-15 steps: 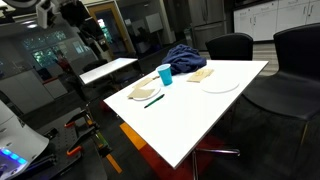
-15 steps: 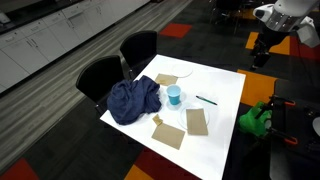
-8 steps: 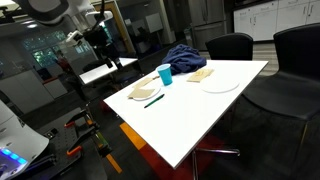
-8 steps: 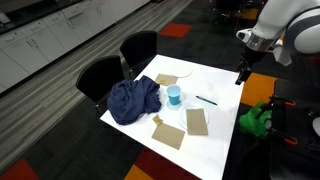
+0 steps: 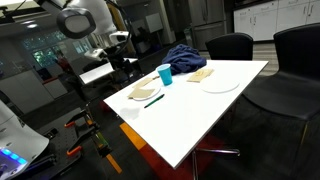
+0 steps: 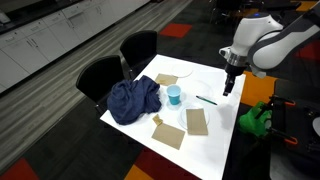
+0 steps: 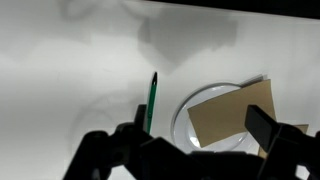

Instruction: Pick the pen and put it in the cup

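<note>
The pen (image 5: 153, 101) is thin and dark and lies flat on the white table (image 5: 215, 115) near its edge, also in an exterior view (image 6: 207, 99). In the wrist view the pen (image 7: 152, 100) looks dark green and lies left of a white dish (image 7: 180, 120). The blue cup (image 5: 165, 74) stands upright a little further in, also seen in an exterior view (image 6: 175, 95); it is out of the wrist view. My gripper (image 6: 227, 88) hangs above the table edge by the pen, apart from it. Its jaws (image 7: 200, 145) are open and empty.
A white dish with a brown paper (image 5: 146, 93) sits beside the pen. A dark blue cloth (image 6: 134, 98), brown paper pieces (image 6: 197, 121) and another plate (image 5: 219, 85) lie on the table. Black chairs (image 6: 100, 75) stand at the far side. A green object (image 6: 258, 118) is off the table edge.
The arm has swung in from beyond the table and come down to the edge near the pen. Pen and cup have not moved.
</note>
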`<state>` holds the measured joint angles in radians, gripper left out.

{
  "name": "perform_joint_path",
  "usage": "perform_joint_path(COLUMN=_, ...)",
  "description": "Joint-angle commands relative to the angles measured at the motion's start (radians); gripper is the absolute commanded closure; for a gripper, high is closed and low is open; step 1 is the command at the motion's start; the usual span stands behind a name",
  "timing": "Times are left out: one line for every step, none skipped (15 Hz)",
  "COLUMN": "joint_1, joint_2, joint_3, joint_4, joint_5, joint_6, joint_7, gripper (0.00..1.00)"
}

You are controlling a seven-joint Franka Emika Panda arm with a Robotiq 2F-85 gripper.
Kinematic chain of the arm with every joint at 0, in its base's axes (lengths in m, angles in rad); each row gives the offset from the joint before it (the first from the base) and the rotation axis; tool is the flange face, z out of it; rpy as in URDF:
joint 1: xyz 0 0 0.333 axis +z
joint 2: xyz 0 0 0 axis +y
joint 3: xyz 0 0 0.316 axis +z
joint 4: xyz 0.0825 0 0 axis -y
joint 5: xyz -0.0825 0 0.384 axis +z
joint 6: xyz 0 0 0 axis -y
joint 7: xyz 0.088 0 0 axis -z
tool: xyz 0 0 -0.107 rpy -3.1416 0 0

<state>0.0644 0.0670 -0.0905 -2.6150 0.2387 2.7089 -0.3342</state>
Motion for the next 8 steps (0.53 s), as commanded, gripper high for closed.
perform_joint_path(joint_1=-0.051, joint_2=0.155, joint_3=0.068, joint_4=0.117, joint_5=0.041, joint_6=0.032, joint_7=-0.021, gripper=0.00)
perform_joint_path(joint_1=-0.059, joint_2=0.190, joint_3=0.075, joint_4=0.140, joint_5=0.009, joint_6=0.052, joint_7=0.014, gripper=0.00)
perform_joint_path(joint_1=-0.070, joint_2=0.219, joint_3=0.084, joint_4=0.161, joint_5=-0.002, joint_6=0.064, joint_7=0.025, gripper=0.00)
perform_joint_path(joint_1=-0.074, joint_2=0.247, joint_3=0.085, joint_4=0.183, joint_5=-0.026, joint_6=0.080, joint_7=0.051, gripper=0.00)
perform_joint_path(joint_1=-0.079, joint_2=0.272, joint_3=0.085, joint_4=0.203, joint_5=-0.041, joint_6=0.094, joint_7=0.069, gripper=0.00)
perform_joint_path(joint_1=-0.085, joint_2=0.294, joint_3=0.089, joint_4=0.221, joint_5=-0.049, joint_6=0.108, joint_7=0.085, gripper=0.00)
perform_joint_path(joint_1=-0.088, joint_2=0.312, joint_3=0.086, joint_4=0.240, joint_5=-0.066, joint_6=0.112, joint_7=0.103, gripper=0.00)
perform_joint_path(joint_1=-0.095, joint_2=0.332, joint_3=0.090, joint_4=0.258, joint_5=-0.072, joint_6=0.121, joint_7=0.117, gripper=0.00)
